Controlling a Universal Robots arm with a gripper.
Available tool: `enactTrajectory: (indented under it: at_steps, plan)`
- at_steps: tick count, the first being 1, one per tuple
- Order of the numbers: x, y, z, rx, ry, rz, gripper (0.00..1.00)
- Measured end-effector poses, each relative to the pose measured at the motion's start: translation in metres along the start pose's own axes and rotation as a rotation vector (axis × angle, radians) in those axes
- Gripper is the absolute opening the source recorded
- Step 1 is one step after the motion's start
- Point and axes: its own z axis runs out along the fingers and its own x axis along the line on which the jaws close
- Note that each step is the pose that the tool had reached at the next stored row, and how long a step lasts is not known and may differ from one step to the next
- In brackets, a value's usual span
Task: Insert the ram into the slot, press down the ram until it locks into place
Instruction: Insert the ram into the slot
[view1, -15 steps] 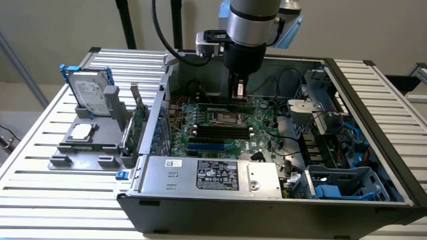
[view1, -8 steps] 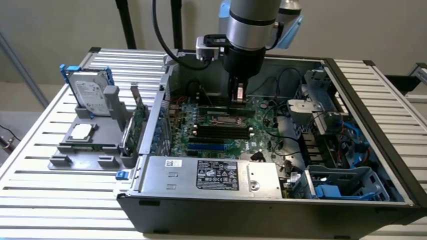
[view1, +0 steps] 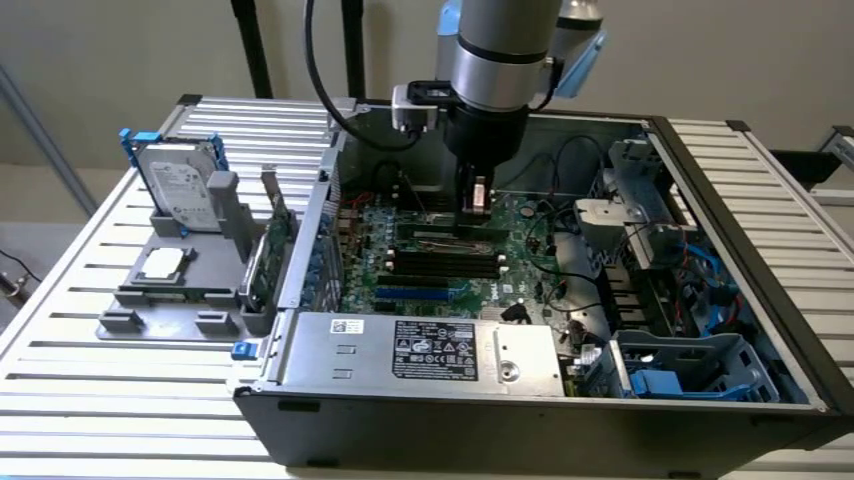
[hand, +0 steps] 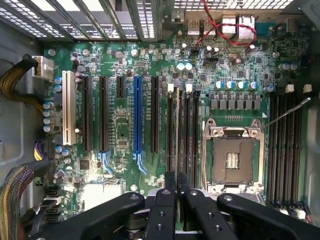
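The end effector (view1: 474, 205), at the exterior view's upper middle inside the computer case (view1: 747, 330), has its fingers (hand: 170, 182) nearly pressed together, pinching the ram (hand: 176, 135) edge-on along the slot (hand: 171, 125).

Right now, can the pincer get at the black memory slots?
Probably yes: inside the open case the pincer hangs over the memory slots beside the CPU socket, with nothing visible between them.
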Motion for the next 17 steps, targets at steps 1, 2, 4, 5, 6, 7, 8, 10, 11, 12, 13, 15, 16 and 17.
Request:
enactTrajectory:
  at_steps: [1, 2, 4, 5, 6, 7, 8, 10, 11, 12, 13, 15, 16, 17]
  plan:
    - [0.000, 0.0000, 0.0014, 0.0000, 0.0015, 0.000, 0.13]
    - [0.000, -0.0001, 0.0027, -0.0001, 0.0033, 0.000, 0.13]
    - [0.000, -0.0002, 0.0051, -0.0004, 0.0065, 0.000, 0.13]
    - [0.000, -0.0002, 0.0063, -0.0005, 0.0080, 0.000, 0.13]
    - [0.000, -0.0003, 0.0074, -0.0007, 0.0097, 0.000, 0.13]
    - [0.000, -0.0003, 0.0084, -0.0011, 0.0117, 0.000, 0.13]
    - [0.000, -0.0003, 0.0093, -0.0014, 0.0135, 0.000, 0.13]
    - [0.000, -0.0002, 0.0112, -0.0019, 0.0176, 0.001, 0.13]
    - [0.000, -0.0001, 0.0122, -0.0021, 0.0193, 0.001, 0.13]
    - [0.000, -0.0001, 0.0132, -0.0023, 0.0211, 0.001, 0.13]
    - [0.000, 0.0000, 0.0142, -0.0025, 0.0231, 0.001, 0.13]
    - [-0.001, 0.0003, 0.0162, -0.0026, 0.0265, 0.001, 0.13]
    - [-0.001, 0.0005, 0.0174, -0.0026, 0.0277, 0.001, 0.13]
    - [-0.001, 0.0007, 0.0186, -0.0026, 0.0285, 0.001, 0.13]
